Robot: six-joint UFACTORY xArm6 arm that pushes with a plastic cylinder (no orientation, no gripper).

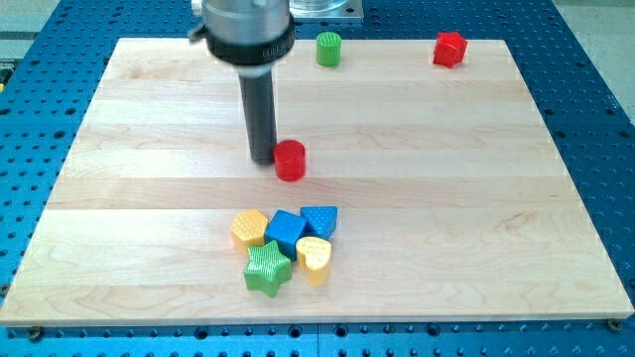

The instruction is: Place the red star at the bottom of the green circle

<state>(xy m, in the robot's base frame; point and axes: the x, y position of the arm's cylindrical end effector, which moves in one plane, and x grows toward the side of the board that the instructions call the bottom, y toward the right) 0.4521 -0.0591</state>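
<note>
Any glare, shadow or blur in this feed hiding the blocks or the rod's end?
Camera view: lighting even, soft sheen across the wooden board, no harsh glare. Blocks sharp, shadows faint. My tip sits just left of the red cylinder; contact is unclear. The arm's head at the view's top is cropped.

The arm's housing (pixel 244 25) is cut off by the view's top edge.

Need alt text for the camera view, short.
My tip rests on a wooden board, touching the left side of a red cylinder. A green cylinder and a red star-like block sit at the view's top; five yellow, blue and green blocks cluster near the bottom.
</note>
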